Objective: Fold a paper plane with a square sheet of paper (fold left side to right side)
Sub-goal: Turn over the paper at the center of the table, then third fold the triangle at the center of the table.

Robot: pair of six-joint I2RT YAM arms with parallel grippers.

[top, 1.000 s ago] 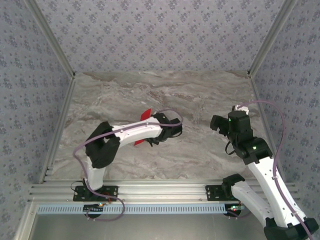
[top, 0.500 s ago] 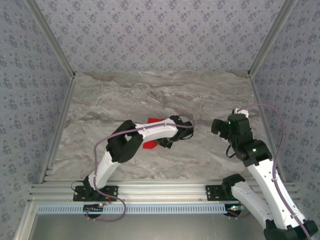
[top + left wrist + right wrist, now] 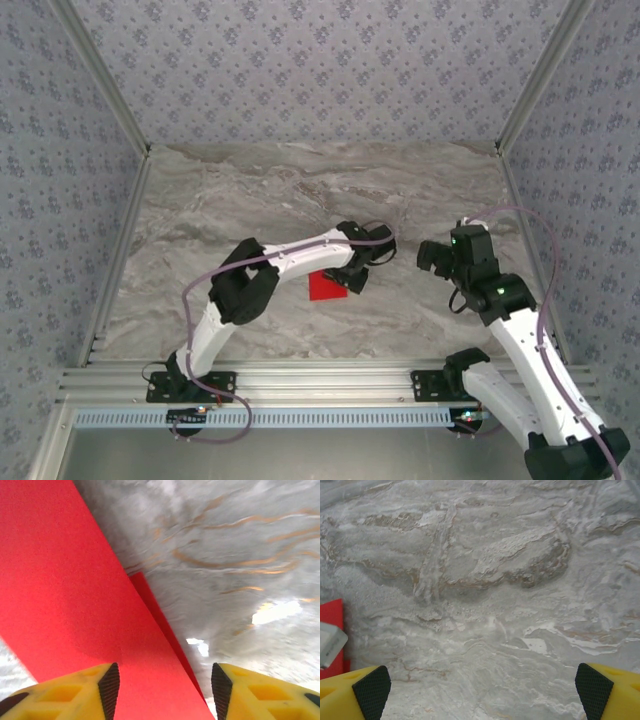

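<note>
Left gripper [image 3: 162, 679], fingers spread, sits over the thin red square sheet of paper [image 3: 322, 288], doubled in 2 layers, at 9 o'clock from the wide-open right gripper [image 3: 432, 256]. Left-to-right fold looks laid over. Next: press the crease.

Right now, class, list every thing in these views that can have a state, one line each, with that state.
square sheet of paper: folded over, lower layer's edge peeking out, on the table.
left gripper: open, over the paper, not gripping it.
right gripper: open, empty, over the table.
</note>
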